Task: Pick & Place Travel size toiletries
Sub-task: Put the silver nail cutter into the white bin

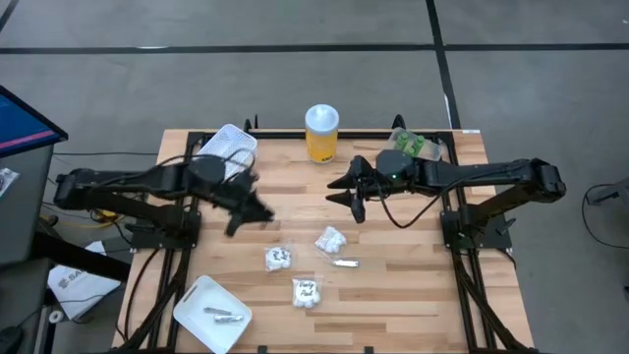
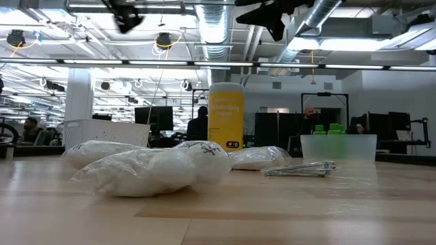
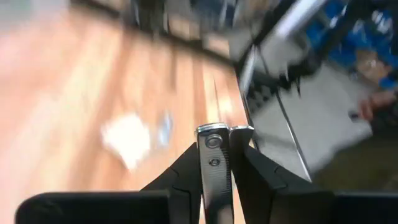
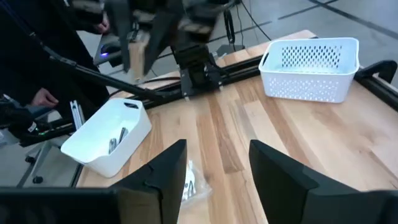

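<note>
Where the high view looks straight down, a wooden surface (image 1: 413, 295) is seen between two dark arms, one reaching in from each side.

The left hand (image 1: 239, 218) is held above the left half of the surface, near the middle. In its own wrist view its fingers are clenched on a slim silvery tube (image 3: 214, 168), which stands up between them. The right hand (image 1: 339, 193) is held above the back half of the surface, just right of centre. Its fingers are spread apart and nothing is gripped between them.

A white mesh basket (image 1: 228, 146) is set at the back left corner. A white tray (image 1: 197, 300) is placed at the front left corner, partly over the edge. A yellow jar (image 1: 321, 131) with a white lid is stood upright at the middle of the back edge. A clear tub (image 1: 425, 149) is found at the back right, behind the right hand.

Three white packets (image 1: 278, 259) with dark print are laid loose on the bare surface in front of both hands, near one another but apart. A second silvery tube (image 1: 346, 263) is laid flat just beside the rightmost packet. Two more silvery tubes (image 1: 224, 315) are seen lying inside the tray. Green round pieces (image 2: 327, 128) are held in the tub; their number cannot be told.
</note>
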`<state>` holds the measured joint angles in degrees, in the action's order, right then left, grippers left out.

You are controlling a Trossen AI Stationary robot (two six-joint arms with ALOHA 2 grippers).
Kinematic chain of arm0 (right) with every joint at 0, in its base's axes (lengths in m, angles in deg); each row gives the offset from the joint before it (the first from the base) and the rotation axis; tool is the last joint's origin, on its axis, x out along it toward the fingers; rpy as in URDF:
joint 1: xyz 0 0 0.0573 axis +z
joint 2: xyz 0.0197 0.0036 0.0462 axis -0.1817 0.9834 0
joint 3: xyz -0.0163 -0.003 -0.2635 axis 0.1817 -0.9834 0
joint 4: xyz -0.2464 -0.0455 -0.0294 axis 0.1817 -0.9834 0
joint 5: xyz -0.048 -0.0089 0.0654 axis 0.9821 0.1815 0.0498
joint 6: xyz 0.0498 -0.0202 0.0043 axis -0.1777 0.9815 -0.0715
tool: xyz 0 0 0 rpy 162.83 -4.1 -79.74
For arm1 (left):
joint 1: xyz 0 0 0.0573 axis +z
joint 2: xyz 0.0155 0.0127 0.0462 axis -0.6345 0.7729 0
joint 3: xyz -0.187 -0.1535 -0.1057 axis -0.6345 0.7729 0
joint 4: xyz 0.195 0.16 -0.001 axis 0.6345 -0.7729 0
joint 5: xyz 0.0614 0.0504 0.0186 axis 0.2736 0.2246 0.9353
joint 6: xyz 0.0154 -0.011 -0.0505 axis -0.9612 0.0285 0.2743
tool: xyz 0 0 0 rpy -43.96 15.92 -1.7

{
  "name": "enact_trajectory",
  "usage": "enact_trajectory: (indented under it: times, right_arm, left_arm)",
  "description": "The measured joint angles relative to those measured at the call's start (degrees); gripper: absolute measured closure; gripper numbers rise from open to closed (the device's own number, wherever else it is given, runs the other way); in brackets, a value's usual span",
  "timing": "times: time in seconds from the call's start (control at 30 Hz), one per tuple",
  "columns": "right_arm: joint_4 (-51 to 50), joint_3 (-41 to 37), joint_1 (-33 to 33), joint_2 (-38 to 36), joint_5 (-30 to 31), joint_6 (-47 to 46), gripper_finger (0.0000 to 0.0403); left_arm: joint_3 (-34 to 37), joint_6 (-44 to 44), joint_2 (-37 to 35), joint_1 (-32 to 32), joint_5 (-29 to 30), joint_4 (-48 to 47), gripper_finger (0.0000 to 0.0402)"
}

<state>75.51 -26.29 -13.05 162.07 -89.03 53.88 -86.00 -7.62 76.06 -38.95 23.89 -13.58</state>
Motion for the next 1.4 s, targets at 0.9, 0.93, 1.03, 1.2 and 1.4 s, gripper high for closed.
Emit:
enact_trajectory:
  times: [0.9, 0.93, 1.03, 1.2, 1.4]
  right_arm:
    - [-1.8, 0.0, -3.2, 0.5, 0.3, 0.0, 0.0286]
    - [-2.4, 0.0, -3.2, 0.5, 0.6, 0.0, 0.0286]
    - [-4.9, 0.0, -3.2, 0.5, 3.4, 0.0, 0.0283]
    - [-9.3, 0.0, -3.2, 0.5, 5.4, 0.0, 0.0264]
    - [-15.4, 0.0, -3.2, 0.5, 5.4, 0.0, 0.0223]
  left_arm:
    - [4.3, 33.3, 15.6, -49.3, 5.2, -20.9, 0.0337]
    - [4.3, 33.4, 16.6, -49.4, 4.9, -20.8, 0.0337]
    - [4.3, 33.4, 18.8, -49.4, 4.6, -19.9, 0.031]
    - [4.3, 32.5, 20.2, -49.4, 4.4, -18.2, 0.0192]
    - [4.3, 36.0, 18.8, -48.9, 2.8, -16.0, 0.0105]
